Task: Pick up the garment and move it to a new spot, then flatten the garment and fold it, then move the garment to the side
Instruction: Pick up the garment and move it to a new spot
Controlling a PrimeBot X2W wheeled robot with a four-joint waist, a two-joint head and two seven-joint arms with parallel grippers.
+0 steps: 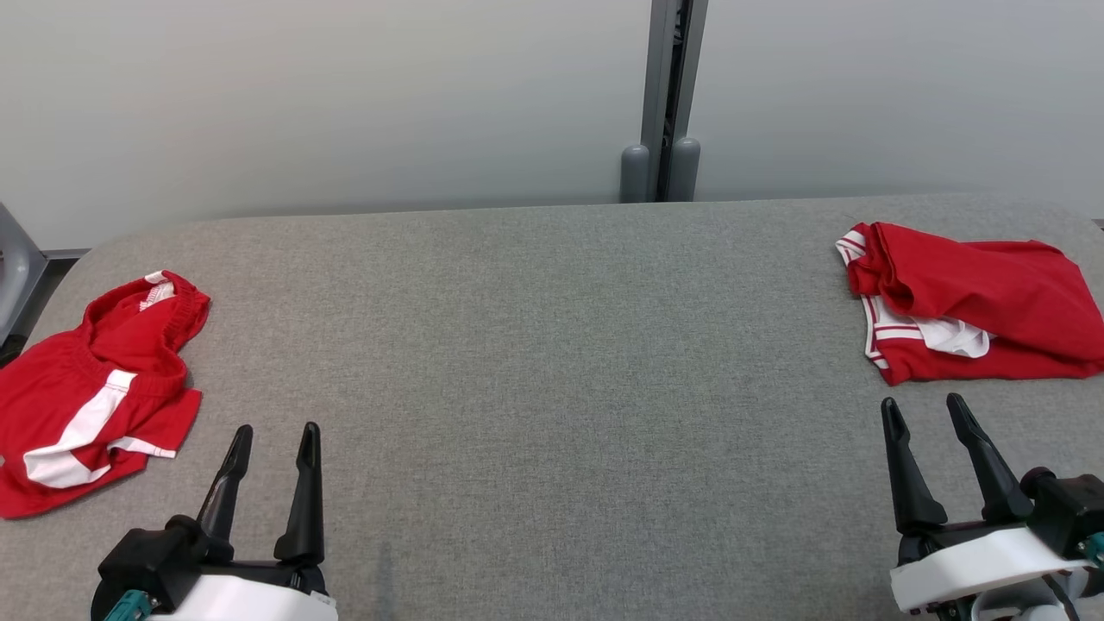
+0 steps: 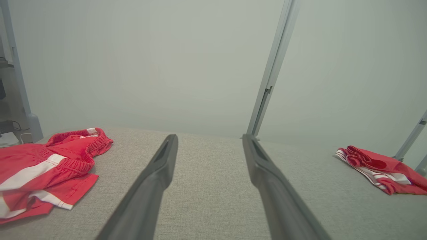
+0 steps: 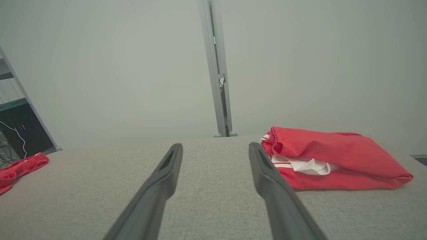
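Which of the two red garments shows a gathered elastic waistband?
The left garment, with a broad white stripe; the right garment shows only thin striped trim.

Left gripper (image 1: 273,438) sits lower left, right gripper (image 1: 925,408) lower right; both hold their 2 fingers spread, empty, pointing up-frame.

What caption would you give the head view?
Left claw and right claw, both open, poised over a grey table; red shorts lie left, red garment right.
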